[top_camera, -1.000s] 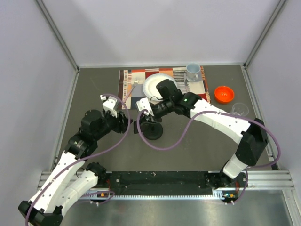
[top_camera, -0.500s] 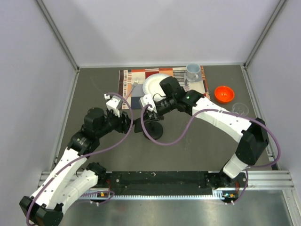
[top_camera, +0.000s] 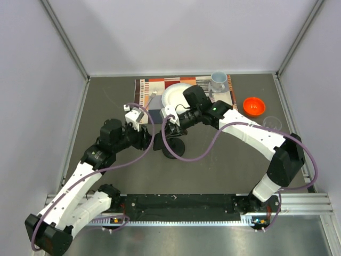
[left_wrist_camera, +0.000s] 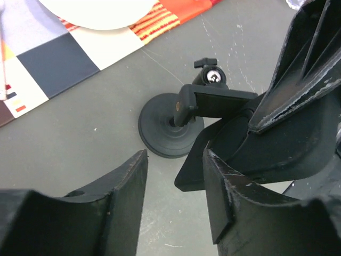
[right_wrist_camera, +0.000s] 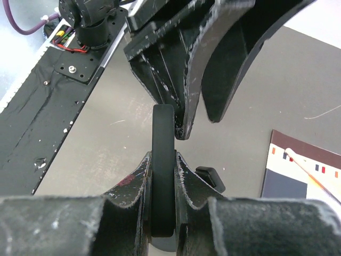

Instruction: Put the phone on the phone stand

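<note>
Though two arms (top_camera: 245,133) crowd the counter (top_camera: 229,165), I count one phone (right_wrist_camera: 162,160) and one phone stand (left_wrist_camera: 170,130). Thin, black, round-edged, the phone hangs edgewise right by the stand, clamped in the right fingers (right_wrist_camera: 128,186); the left fingers (left_wrist_camera: 120,186) gape alongside. Bare counter rings the stand; the placemat (top_camera: 152,85) edge lies behind.

1. The phone stand (top_camera: 173,150) stands on the table (top_camera: 224,160), just in front of the placemat (top_camera: 146,85).
2. The plate (top_camera: 173,96) lies on the placemat, and the cup (top_camera: 217,81) stands on its back right corner.
3. The bowl (top_camera: 254,106) is right of the placemat, with the glass (top_camera: 272,124) in front of it.
4. The phone (right_wrist_camera: 162,133) stands on edge between the fingers of the right gripper (right_wrist_camera: 163,160).
</note>
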`<state>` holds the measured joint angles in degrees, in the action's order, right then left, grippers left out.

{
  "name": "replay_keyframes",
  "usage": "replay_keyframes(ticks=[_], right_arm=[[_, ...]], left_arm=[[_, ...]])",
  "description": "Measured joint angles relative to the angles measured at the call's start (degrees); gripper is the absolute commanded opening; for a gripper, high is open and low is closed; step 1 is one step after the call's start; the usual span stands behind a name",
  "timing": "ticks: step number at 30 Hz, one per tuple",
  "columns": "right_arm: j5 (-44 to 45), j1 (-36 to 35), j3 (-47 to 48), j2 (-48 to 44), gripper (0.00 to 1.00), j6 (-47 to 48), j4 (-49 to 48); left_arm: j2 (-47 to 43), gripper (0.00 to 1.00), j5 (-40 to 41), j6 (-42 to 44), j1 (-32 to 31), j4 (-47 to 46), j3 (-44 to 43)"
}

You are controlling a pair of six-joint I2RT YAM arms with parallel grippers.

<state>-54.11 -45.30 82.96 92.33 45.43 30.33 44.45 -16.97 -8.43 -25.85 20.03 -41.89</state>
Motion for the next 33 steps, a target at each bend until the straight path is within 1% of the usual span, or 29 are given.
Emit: replay_keyframes(ticks=[5, 6, 8, 14, 15, 16, 17, 21, 26, 28, 29, 31, 33], right_arm=[[-0.1, 0.1, 0.0, 0.0, 0.00, 0.0, 0.6], [-0.1, 0.1, 0.0, 0.0, 0.00, 0.0, 0.7], [-0.1, 0.1, 0.0, 0.0, 0.00, 0.0, 0.7], [-0.2, 0.1, 0.0, 0.0, 0.00, 0.1, 0.7], [-0.2, 0.1, 0.0, 0.0, 0.00, 0.1, 0.7], [-0.3, 0.1, 0.0, 0.0, 0.00, 0.1, 0.7], [-0.4, 0.1, 0.0, 0.0, 0.00, 0.1, 0.8], [-0.5, 0.2, 0.0, 0.0, 0.00, 0.3, 1.1], [-0.9, 0.2, 0.0, 0.0, 0.00, 0.5, 1.4], [-0.9, 0.2, 0.0, 0.0, 0.00, 0.5, 1.4], [-0.9, 0.3, 0.0, 0.0, 0.00, 0.5, 1.4], [-0.8, 0.5, -0.1, 0.0, 0.00, 0.6, 1.3], [-0.9, 0.5, -0.2, 0.0, 0.00, 0.7, 0.9]], left_arm=[[5.0, 0.48, -3.3, 1.5, 0.0, -0.6, -0.9], [5.8, 0.45, -3.6, 1.7, 0.0, -1.0, -1.1], [7.1, 0.44, -4.0, 2.1, 0.0, -2.0, -1.1], [7.4, 0.43, -5.2, 2.6, 0.0, -7.7, 1.1], [7.6, 0.42, -5.5, 2.6, 0.0, -8.4, 1.3], [7.9, 0.37, -5.8, 2.7, 0.0, -8.9, 1.4], [8.4, 0.36, -6.3, 2.8, 0.0, -9.5, 1.4], [11.5, 0.37, -8.5, 2.9, 0.0, -10.9, 1.4], [12.0, 0.40, -9.2, 3.6, 0.1, -12.1, 1.7], [12.4, 0.36, -9.2, 3.7, 0.1, -12.6, 1.7], [12.6, 0.26, -9.2, 3.7, 0.1, -12.9, 1.7], [13.2, 0.21, -9.2, 3.2, -0.1, -13.9, 1.7], [13.5, 0.14, -8.9, 3.4, -0.4, -14.5, 1.7]])
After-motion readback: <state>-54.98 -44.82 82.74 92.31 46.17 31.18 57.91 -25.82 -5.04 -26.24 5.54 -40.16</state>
